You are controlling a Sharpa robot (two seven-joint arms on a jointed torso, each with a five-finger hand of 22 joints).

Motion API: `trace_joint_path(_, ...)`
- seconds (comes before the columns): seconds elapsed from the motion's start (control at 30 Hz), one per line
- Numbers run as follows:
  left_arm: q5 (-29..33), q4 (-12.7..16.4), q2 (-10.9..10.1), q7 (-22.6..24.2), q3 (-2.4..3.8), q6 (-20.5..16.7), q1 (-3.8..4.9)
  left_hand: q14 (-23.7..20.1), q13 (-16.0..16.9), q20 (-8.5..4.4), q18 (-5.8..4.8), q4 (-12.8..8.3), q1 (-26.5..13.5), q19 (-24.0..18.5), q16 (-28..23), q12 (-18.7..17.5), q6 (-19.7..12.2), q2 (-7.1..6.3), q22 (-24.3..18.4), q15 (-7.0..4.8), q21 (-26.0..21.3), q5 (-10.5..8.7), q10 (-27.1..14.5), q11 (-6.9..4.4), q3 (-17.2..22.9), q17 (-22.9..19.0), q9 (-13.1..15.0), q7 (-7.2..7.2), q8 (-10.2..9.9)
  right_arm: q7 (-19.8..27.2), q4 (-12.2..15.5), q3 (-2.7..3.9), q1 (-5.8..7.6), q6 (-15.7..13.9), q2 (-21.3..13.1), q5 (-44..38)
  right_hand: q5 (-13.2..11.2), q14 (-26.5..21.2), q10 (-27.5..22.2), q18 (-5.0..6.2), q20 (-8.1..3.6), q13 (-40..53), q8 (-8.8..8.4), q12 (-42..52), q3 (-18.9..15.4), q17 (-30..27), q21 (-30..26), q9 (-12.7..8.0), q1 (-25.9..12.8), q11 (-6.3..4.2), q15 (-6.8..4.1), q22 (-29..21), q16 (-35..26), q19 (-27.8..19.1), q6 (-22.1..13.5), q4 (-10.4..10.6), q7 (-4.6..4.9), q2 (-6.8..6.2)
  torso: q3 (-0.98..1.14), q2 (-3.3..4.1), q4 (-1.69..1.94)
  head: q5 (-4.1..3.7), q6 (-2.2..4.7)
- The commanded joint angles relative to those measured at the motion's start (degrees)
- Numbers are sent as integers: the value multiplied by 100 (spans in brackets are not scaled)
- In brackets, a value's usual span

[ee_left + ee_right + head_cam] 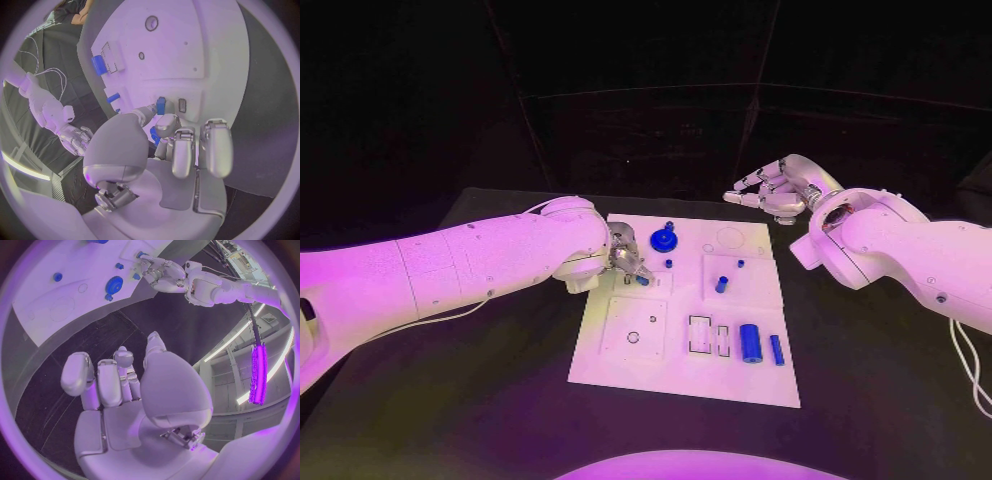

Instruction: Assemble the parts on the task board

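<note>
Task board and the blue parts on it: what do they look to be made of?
The task board looks like rigid matte white plastic, possibly painted metal: flat, even, with crisp cut-out recesses and no glare. The blue gear and blue cylinder look like solid-coloured plastic, likely moulded or printed: uniform colour with only a soft sheen. None of this is certain by sight.

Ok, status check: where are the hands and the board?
Left hand pinching a small blue part over the task board. Right hand open, off the board's far corner. Nothing in the way.
</note>
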Motion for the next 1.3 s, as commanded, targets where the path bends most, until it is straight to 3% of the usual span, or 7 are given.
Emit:
trace_joint_path(0.03, -40, 1, -6, -91, 2, 151, 4, 605, 4, -20, -106, -834, -2, 165, 18, -14, 0, 41, 32, -5, 24, 31, -20, 5, 874, 1509, 12, -29, 42, 49, 4, 5, 13, 29, 7, 8, 34, 152, -38, 30, 3, -7, 26, -20, -37, 0, -18, 4, -32, 13, 0, -6, -13, -35, -47, -9, -11, 34, 0, 1, -2, 3, -3)
trace_joint_path(0.4, -41, -25, 26, -109, 2, 211, 4, 605, -5, -21, -102, -839, -15, 160, 18, -21, -2, 41, 16, -5, 14, 33, -24, 6, 897, 1509, 20, -27, 51, 48, 6, 5, 13, 32, 11, 8, 54, 153, -37, 30, 3, -7, 28, -16, -43, 0, -19, 4, -37, 14, 0, -5, -15, -33, -51, -9, -11, 40, 2, 1, -1, -3, -17)
trace_joint_path(0.67, -41, -86, 82, -79, 2, 307, 5, 605, -3, -20, -98, -822, -152, 150, 18, -15, 14, -38, -5, -5, -3, 14, -16, 2, 873, 1509, 49, -42, 88, 48, 3, 5, 13, 34, 21, 8, 67, 153, -35, 30, 3, -6, 30, -11, -45, -1, -21, 4, -42, 14, 1, -7, -17, -33, -52, -8, -11, 49, 3, 1, 0, 5, -28)
trace_joint_path(0.93, -41, -180, 173, -30, 2, 399, 7, 605, 67, -41, -102, -671, -447, 158, 18, 59, 155, -67, 24, -37, 6, -1, 50, -44, 691, 1509, 61, -105, 127, 48, -4, 5, 13, 38, 35, 8, 67, 153, -35, 30, 3, -6, 30, -11, -45, -1, -21, 4, -42, 14, 1, -7, -17, -33, -52, -8, -11, 49, 4, 4, -3, 4, -33)
trace_joint_path(1.3, -42, -292, 281, -90, 3, 513, 10, 605, 145, -67, -107, -355, -864, 172, 18, 134, 316, 15, 62, -61, 21, -7, 115, -70, 400, 1509, 18, -137, 87, 51, -2, 5, 13, 41, 39, 8, 69, 153, -35, 31, 3, -7, 30, -12, -46, -3, -23, 4, -43, 14, 1, -10, -19, -34, -52, -7, -11, 51, 4, -2, -2, -5, -55)
